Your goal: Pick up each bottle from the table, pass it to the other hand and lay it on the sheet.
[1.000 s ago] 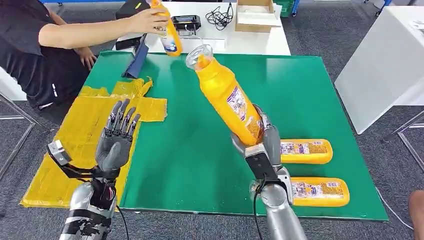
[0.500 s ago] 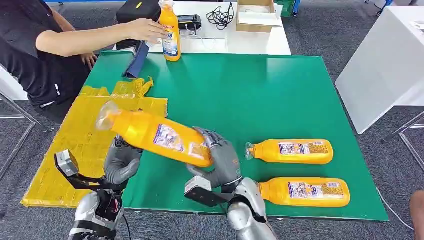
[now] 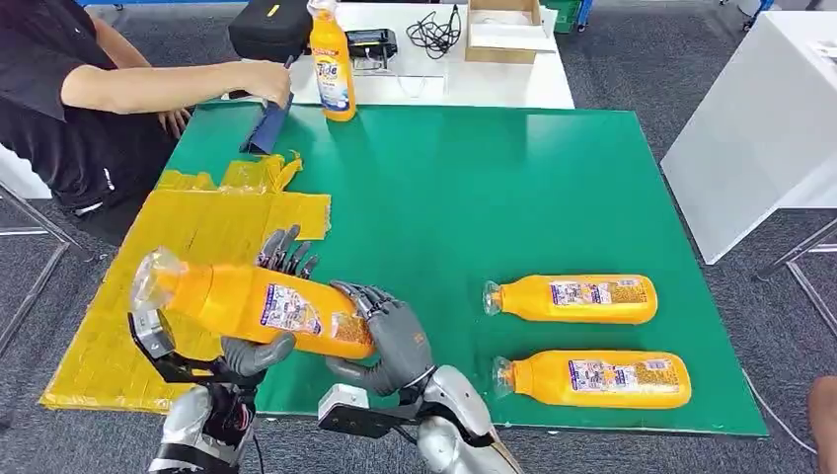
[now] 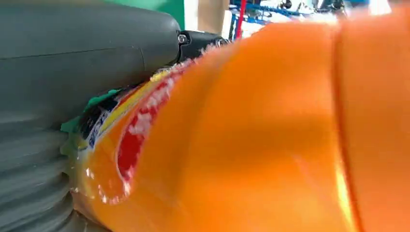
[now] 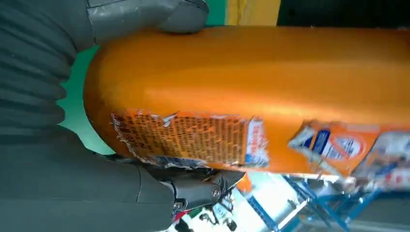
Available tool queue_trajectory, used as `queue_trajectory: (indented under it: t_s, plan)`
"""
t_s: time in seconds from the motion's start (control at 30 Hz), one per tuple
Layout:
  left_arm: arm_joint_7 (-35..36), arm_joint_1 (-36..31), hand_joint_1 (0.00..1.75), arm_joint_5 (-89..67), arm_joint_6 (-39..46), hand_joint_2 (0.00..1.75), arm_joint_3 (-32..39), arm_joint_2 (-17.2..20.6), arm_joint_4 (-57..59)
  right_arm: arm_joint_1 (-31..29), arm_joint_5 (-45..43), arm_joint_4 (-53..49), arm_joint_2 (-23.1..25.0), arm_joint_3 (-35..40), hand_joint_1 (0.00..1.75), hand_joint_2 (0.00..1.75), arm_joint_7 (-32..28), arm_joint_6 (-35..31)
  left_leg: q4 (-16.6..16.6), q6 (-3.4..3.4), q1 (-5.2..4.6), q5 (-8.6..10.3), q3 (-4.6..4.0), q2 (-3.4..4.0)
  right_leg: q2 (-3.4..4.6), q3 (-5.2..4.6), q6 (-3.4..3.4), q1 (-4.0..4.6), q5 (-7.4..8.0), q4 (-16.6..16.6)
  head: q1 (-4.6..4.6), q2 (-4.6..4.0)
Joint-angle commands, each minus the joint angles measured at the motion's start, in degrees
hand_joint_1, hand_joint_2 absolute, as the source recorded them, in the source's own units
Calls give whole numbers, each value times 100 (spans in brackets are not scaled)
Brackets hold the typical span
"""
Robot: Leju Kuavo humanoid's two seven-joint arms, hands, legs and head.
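Both hands are on one orange bottle (image 3: 259, 307), which lies nearly level in the air above the near edge of the table, over the border between the green mat (image 3: 444, 197) and the yellow sheet (image 3: 168, 267). Its clear cap end points toward the sheet and its base toward the mat. The right hand (image 3: 390, 336) wraps its fingers round the base end, while the left hand (image 3: 259, 341) cradles the middle, thumb below and fingers (image 3: 286, 252) rising behind the bottle. Two more bottles lie on their sides on the mat, well to the right: one (image 3: 572, 299) farther back, one (image 3: 592, 378) close to the near edge. A fourth bottle (image 3: 332, 61) stands upright at the far edge, beside a person's hand (image 3: 266, 81).
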Motion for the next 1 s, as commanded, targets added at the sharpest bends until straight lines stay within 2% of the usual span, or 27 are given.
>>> queue_trajectory:
  t_s: [0.03,0.1,0.13,0.17,0.27,0.3,0.43,0.47,0.63,0.87,0.9,0.93,1.0]
  plan:
    - [-23,-237,0,-89,74,175,-187,56,175,-197,29,855,70,548,175,175,-46,5,-14,4,4,4,18,-4,-11,21,-2,6,4,-17,-2,0]
    - [-23,-237,2,-89,74,175,-187,56,175,-197,29,855,70,548,175,175,-46,5,-14,4,5,5,18,-4,-12,21,-2,7,5,-17,-2,0]
    - [-99,-233,175,-70,9,175,-183,43,153,-200,-6,816,51,562,175,175,-31,28,-18,5,6,7,21,-7,-17,26,-2,8,6,-22,0,0]
    - [-149,-218,175,-123,0,175,-166,33,128,-197,-35,801,39,556,175,175,-4,10,-9,3,2,5,11,-8,-16,14,-1,4,2,-11,-2,0]
    - [-193,-220,175,-173,26,175,-126,17,100,-204,-81,786,7,490,175,175,39,7,-54,12,14,20,57,-5,-22,66,-3,19,22,-65,0,0]
    - [-198,-223,175,-173,16,175,-110,9,105,-200,-102,777,-2,467,175,175,47,28,-10,4,4,3,12,-5,-13,16,-1,6,3,-14,0,0]
    - [-160,-210,175,-322,184,175,-30,21,178,-114,-122,606,-60,395,175,175,-17,-33,-26,7,9,6,33,-10,-23,41,-2,12,5,-32,0,0]
    - [-178,-202,175,-373,225,175,-20,22,180,-82,-123,531,-73,381,175,175,-30,-57,-11,4,2,4,13,-8,-17,17,-1,5,1,-13,-2,0]
    - [-291,-75,175,-632,365,175,56,43,47,103,-126,1,-211,193,175,175,39,-136,-16,5,5,5,22,-10,-21,27,-1,8,3,-21,-2,0]
    - [-402,-51,175,-978,599,175,75,34,-44,236,-41,-224,-173,29,175,175,113,-224,-8,4,1,3,9,-2,-9,10,0,3,2,-10,-2,0]
    - [-538,-46,175,-1430,972,175,132,26,-126,326,3,-514,-197,-108,119,175,169,-344,-15,5,4,4,19,-3,-13,21,-1,7,4,-19,0,0]
    - [-603,-58,175,-1696,1188,175,167,24,-169,386,25,-724,-220,-200,0,175,175,-445,-6,3,1,2,7,-6,-13,9,0,3,0,-8,-2,0]
    - [-535,-182,175,-2209,1696,175,372,49,-109,502,-243,-1539,-441,-487,0,175,266,-174,-13,7,7,2,19,-11,-22,25,-1,10,1,-19,-2,0]
